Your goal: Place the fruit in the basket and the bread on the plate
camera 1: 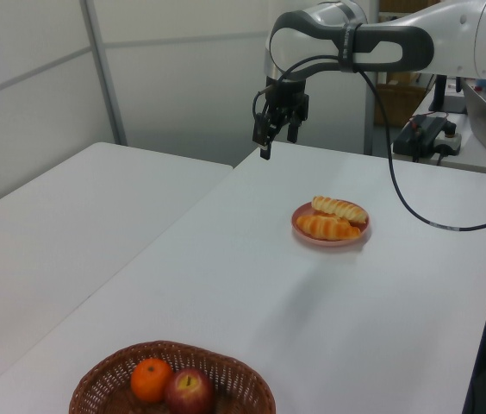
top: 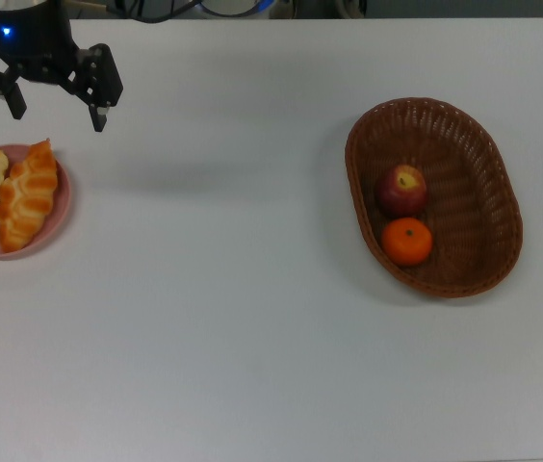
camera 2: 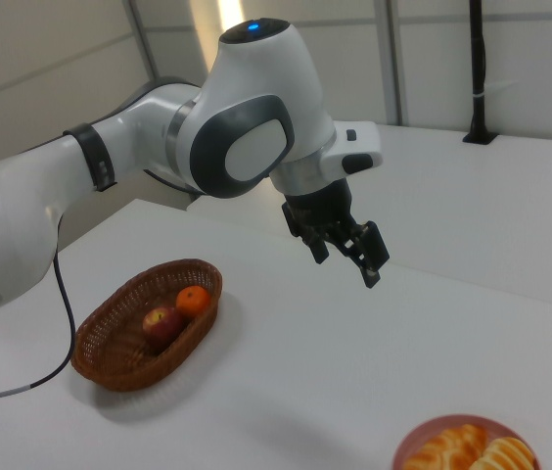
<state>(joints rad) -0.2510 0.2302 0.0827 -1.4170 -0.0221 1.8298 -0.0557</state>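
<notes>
Now: apple (top: 401,189), tangerine (top: 407,241) in basket (top: 483,168); both pastries (top: 27,195) on plate (top: 58,219); tool (top: 57,104) spread wide, empty.

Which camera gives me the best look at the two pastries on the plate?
The top view: both pastries lie whole and side by side on the pink plate, seen from straight above. The left view shows them complete but small and at a low angle. The right view cuts them off at the bottom edge.
</notes>
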